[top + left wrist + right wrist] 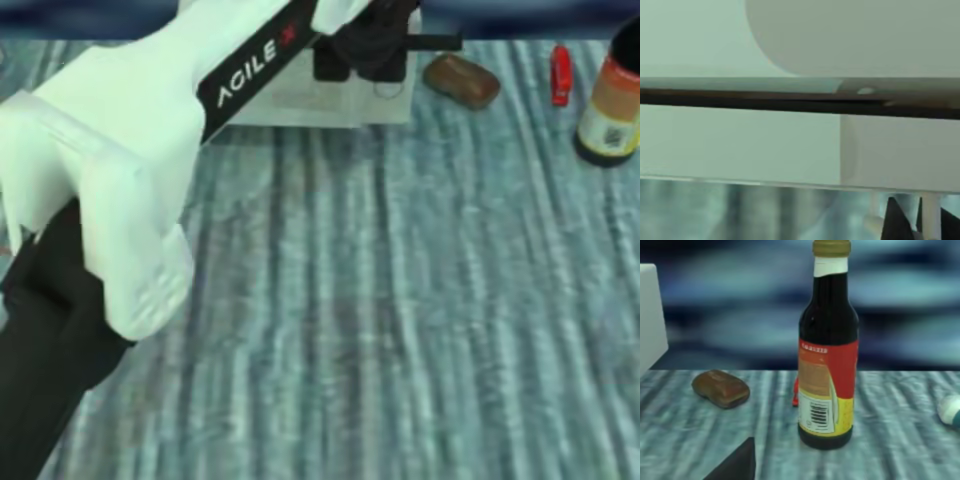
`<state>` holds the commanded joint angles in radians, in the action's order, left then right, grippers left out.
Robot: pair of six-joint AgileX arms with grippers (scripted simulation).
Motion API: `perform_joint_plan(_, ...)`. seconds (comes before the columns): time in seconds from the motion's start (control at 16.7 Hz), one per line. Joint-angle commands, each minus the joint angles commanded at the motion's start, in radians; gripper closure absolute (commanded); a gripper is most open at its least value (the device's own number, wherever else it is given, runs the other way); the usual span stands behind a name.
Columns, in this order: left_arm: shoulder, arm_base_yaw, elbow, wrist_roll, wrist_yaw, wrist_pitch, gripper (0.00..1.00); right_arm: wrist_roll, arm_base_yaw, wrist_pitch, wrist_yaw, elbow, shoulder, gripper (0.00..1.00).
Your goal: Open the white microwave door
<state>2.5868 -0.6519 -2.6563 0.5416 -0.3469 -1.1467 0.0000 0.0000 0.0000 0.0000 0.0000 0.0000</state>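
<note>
1. The left arm reaches across to the microwave at the bench's far edge, left of centre; the left gripper is at its front.
2. The door isn't clearly visible, so progress is uncertain.
3. I cannot tell the state of either gripper's fingers.
4. The arm reads "AGILE"; the bottle's label is unreadable.
5. The right arm is out of sight.

1. One boxy white microwave at the table's far edge.
2. One dark glass sauce bottle with a red and yellow label.
3. One rounded brown lump.
4. One small red item.
5. One white AgileX arm showing.
</note>
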Motion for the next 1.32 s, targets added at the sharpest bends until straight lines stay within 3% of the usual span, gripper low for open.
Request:
perform_joint_plan(0.3,0.044,0.017,-0.132,0.031,0.046,-0.142,1.0,0.0,0.0,0.0,0.0,0.0,0.0,0.0)
perform_joint_plan(1.32,0.044,0.017,-0.132,0.031,0.046,-0.142,1.0,0.0,0.0,0.0,0.0,0.0,0.0,0.0)
